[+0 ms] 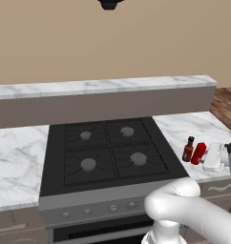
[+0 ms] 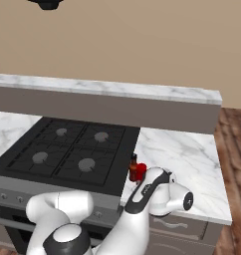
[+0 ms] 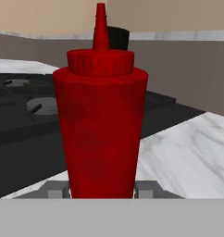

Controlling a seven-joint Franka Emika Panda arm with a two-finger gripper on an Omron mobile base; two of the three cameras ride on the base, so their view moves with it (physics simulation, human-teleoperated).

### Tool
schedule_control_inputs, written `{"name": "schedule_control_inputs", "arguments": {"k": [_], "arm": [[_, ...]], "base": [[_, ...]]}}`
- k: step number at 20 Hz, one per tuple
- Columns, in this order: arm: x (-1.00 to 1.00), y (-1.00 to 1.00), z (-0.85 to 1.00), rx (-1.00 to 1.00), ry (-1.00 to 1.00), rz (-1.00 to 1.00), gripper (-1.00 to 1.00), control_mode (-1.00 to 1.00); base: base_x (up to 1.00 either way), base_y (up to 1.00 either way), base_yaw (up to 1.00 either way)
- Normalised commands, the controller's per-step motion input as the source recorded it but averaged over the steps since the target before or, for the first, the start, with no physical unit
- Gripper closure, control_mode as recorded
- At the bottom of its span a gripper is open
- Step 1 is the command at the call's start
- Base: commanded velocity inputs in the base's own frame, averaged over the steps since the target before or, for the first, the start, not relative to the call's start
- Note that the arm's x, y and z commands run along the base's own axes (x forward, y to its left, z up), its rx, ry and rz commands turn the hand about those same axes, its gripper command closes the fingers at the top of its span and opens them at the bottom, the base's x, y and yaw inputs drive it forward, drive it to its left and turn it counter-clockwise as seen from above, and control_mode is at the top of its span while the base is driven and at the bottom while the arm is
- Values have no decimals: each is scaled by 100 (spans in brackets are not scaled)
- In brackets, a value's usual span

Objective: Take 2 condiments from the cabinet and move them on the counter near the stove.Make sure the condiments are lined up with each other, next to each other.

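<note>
The pincer (image 1: 203, 157) is closed on the red bottle (image 1: 199, 153), gripping it low on its body, with a finger (image 3: 148, 189) pressed to either side at the bottom of the hand view. The red bottle stands upright on the counter (image 1: 184, 128), just right of the stove (image 1: 108, 152) near its front corner. In the hand view its ribbed cap and pointed nozzle rise in front of a dark cap that peeks out behind it; this belongs to the brown bottle (image 1: 188, 149). From the left base view the brown bottle stands upright just beside the red one, on the side nearer the stove, and the two look to be touching or nearly so, though at this size the gap cannot be judged. From the right base view the brown bottle (image 2: 133, 167) and the red bottle (image 2: 140, 171) sit close together at the stove's edge, partly hidden by the arm. The stove has four round burners and a grey front with knobs. Behind it runs a raised marble ledge (image 1: 103, 86) on a grey backing, against a tan wall (image 1: 112, 43). White marble counter continues to the left of the stove as well.
</note>
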Motion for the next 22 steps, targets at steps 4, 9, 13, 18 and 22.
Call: {"name": "schedule_control_inputs", "arguments": {"k": [4, 9, 13, 18, 22], "arm": [[0, 11, -9, 0, -4, 2, 100, -100], [0, 9, -2, 0, -1, 1, 100, -100], [0, 13, -1, 0, 0, 3, 100, -100], [0, 12, -2, 0, 0, 4, 100, -100], [0, 9, -4, 0, 0, 3, 100, -100]], "base": [[0, 0, 0], [0, 0, 0], [0, 0, 0], [0, 0, 0], [0, 0, 0]]}}
